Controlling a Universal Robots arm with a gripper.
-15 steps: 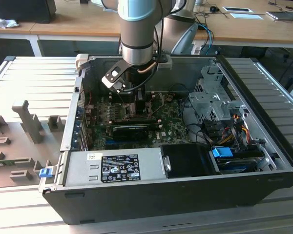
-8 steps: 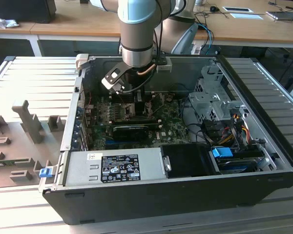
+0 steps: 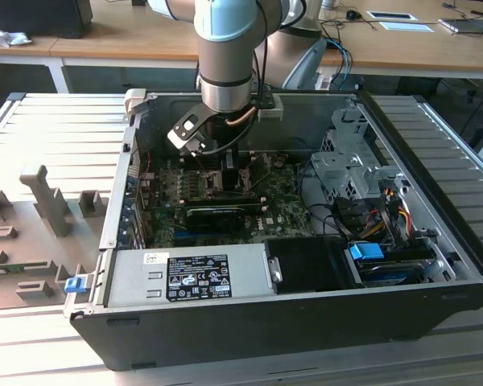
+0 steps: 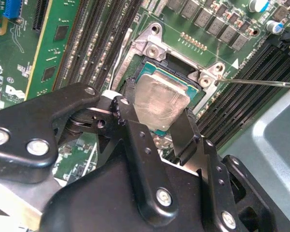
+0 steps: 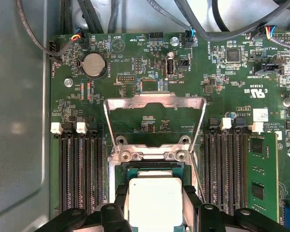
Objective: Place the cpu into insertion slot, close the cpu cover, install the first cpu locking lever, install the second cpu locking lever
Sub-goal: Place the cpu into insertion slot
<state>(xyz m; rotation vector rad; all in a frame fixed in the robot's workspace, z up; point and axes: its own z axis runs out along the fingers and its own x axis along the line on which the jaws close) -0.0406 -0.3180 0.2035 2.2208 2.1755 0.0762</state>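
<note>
The cpu (image 5: 154, 200), a pale silvery square, sits between my gripper's (image 5: 154, 208) black fingers (image 5: 121, 200), which press on two opposite edges. It is at the insertion slot (image 5: 154, 169), whose dark rim shows around it in both wrist views; I cannot tell whether it is fully seated. In the second wrist view the cpu (image 4: 162, 101) lies over the slot (image 4: 176, 63) with the gripper (image 4: 157, 116) shut on it. The cpu cover (image 5: 154, 102), a metal frame, stands flipped open beyond the slot. A thin lever wire (image 4: 261, 82) sticks out sideways. In the exterior view the gripper (image 3: 229, 173) reaches down into the computer case.
Memory slots (image 5: 79, 169) flank the socket on both sides, and one holds a green module (image 5: 261, 174). A long black card (image 3: 221, 213) lies across the motherboard (image 3: 282, 213). The power supply (image 3: 193, 277) and the drive cage with cables (image 3: 362, 185) fill the case's near and right parts.
</note>
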